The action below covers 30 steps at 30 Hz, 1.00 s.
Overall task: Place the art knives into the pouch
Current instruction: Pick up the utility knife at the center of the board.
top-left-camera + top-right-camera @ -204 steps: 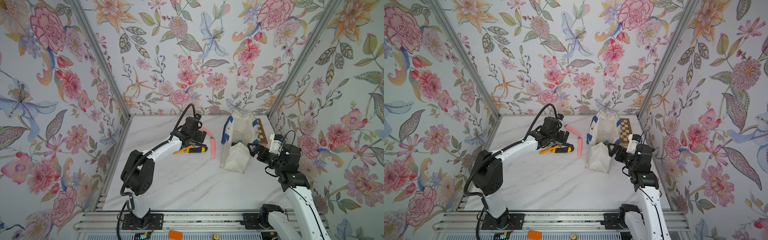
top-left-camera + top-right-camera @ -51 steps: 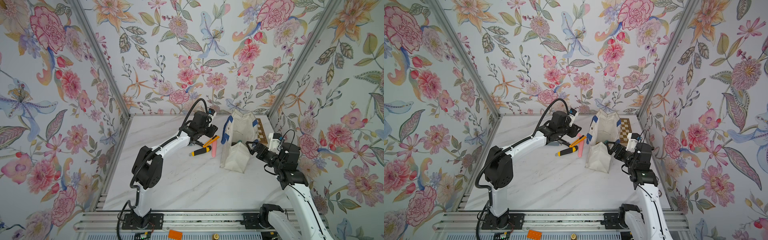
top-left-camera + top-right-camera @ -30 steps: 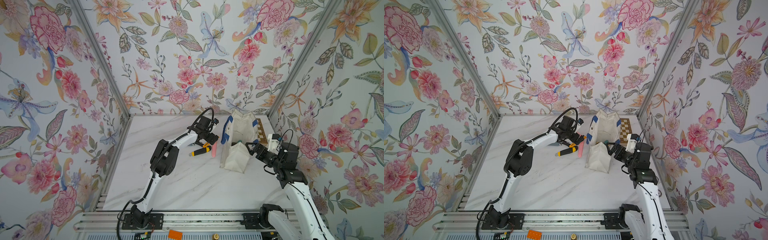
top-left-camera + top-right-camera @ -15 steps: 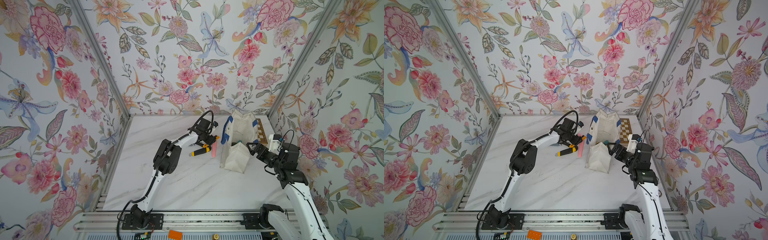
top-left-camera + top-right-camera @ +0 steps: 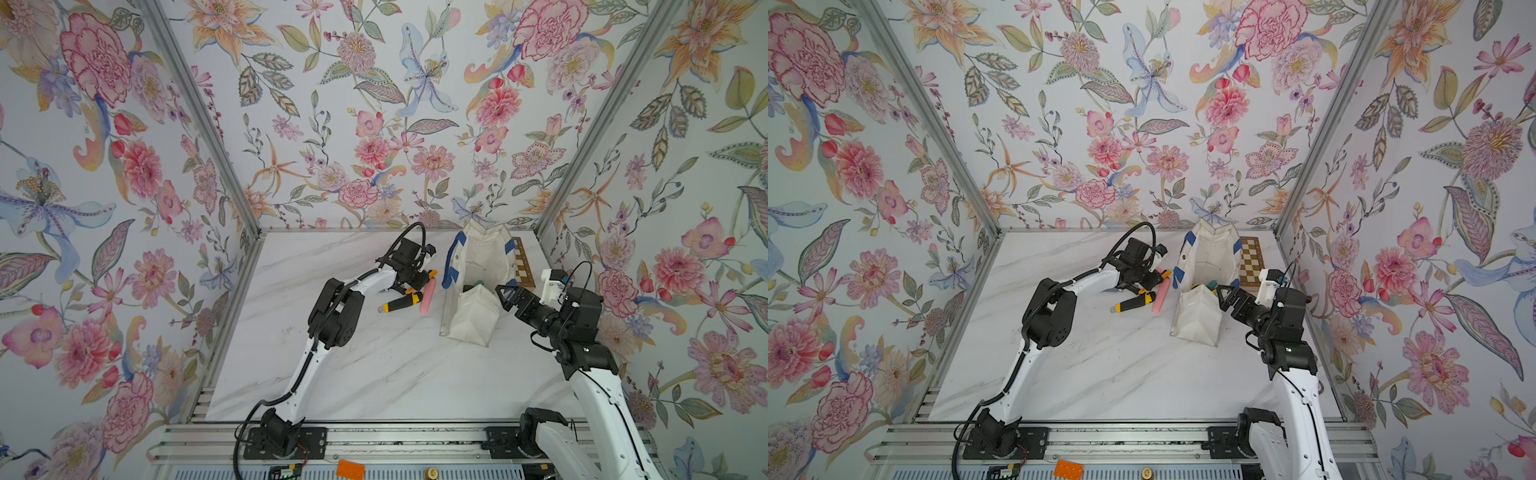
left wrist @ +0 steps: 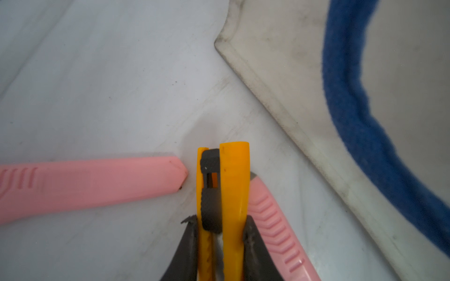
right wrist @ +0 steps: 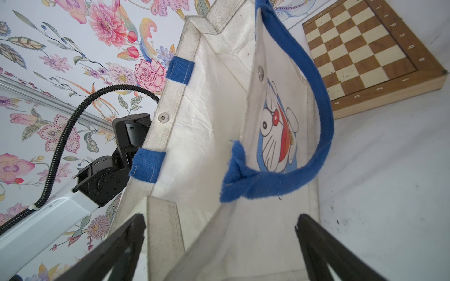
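Left gripper (image 6: 219,222) is clamping the yellow-and-black plastic art knife (image 6: 233,185), which is lying just outside the white canvas blue-handled pouch (image 5: 478,266). Right gripper (image 7: 220,219) is hanging wide open at the pouch's end.

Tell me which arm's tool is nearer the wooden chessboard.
Right. The right tool sits open at the near end of the pouch, on the same side as the chessboard. The left tool is beyond the pouch from the board, closed on the orange art knife.

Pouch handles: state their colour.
The handles are blue; the right wrist view shows them best.
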Each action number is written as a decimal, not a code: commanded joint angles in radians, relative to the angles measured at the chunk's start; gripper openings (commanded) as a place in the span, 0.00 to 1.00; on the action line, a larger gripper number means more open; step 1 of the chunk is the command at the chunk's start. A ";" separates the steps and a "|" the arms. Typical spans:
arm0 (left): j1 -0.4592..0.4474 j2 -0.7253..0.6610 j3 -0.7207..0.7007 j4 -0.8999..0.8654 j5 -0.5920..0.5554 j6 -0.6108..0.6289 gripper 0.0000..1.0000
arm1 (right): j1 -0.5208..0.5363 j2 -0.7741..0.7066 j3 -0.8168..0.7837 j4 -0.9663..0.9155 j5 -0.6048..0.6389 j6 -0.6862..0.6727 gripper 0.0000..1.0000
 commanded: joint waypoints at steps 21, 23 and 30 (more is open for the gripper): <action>0.012 -0.218 -0.193 0.133 -0.009 -0.147 0.00 | -0.013 0.014 -0.013 -0.010 -0.005 -0.010 0.99; 0.012 -0.272 -0.223 0.151 -0.008 -0.167 0.00 | -0.012 0.015 -0.010 -0.009 -0.014 -0.010 0.99; -0.010 -0.470 -0.280 0.180 -0.023 -0.203 0.00 | -0.011 0.010 0.000 -0.009 -0.031 -0.014 0.99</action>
